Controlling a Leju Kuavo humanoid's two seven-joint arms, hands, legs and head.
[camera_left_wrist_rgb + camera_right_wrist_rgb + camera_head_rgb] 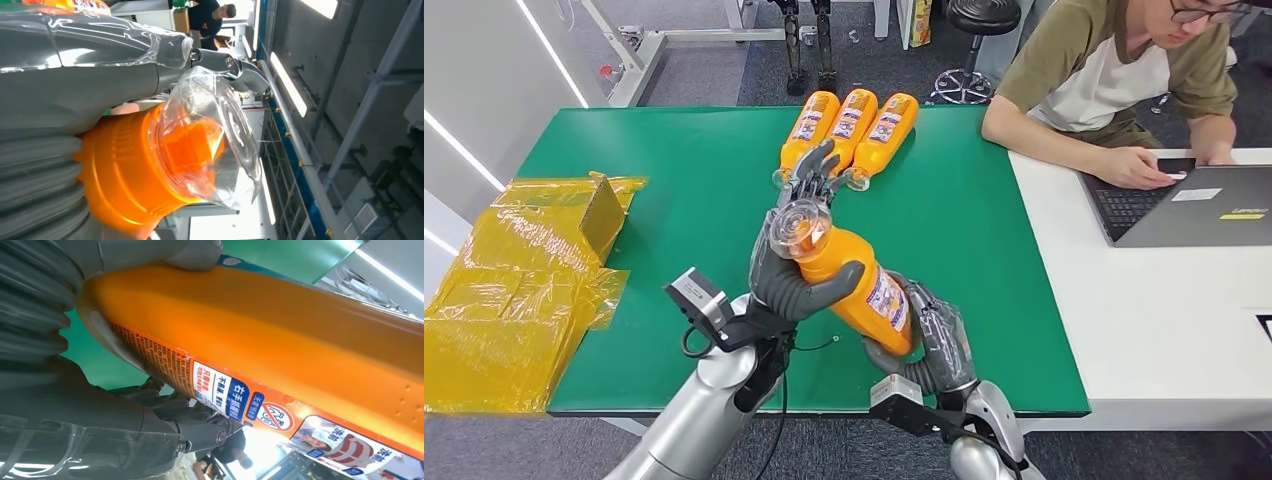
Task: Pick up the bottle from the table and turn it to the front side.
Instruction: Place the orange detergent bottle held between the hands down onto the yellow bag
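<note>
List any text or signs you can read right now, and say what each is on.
"右手": white characters on a blue panel of the held bottle's label; the remaining characters are unclear.
Red circle-with-slash sign: same label, no readable words.
Labels on the three bottles lying on the table: too small to read.
Sticker on the laptop: too small to read.

The head view looks down over the green table [674, 200]; both wrist views sit close against the bottle [849, 280].

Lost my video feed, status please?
Left robot hand grips bottle near its cap; right robot hand grips its base. Bottle lifted above table. Three bottles beyond, nothing blocking.
</note>
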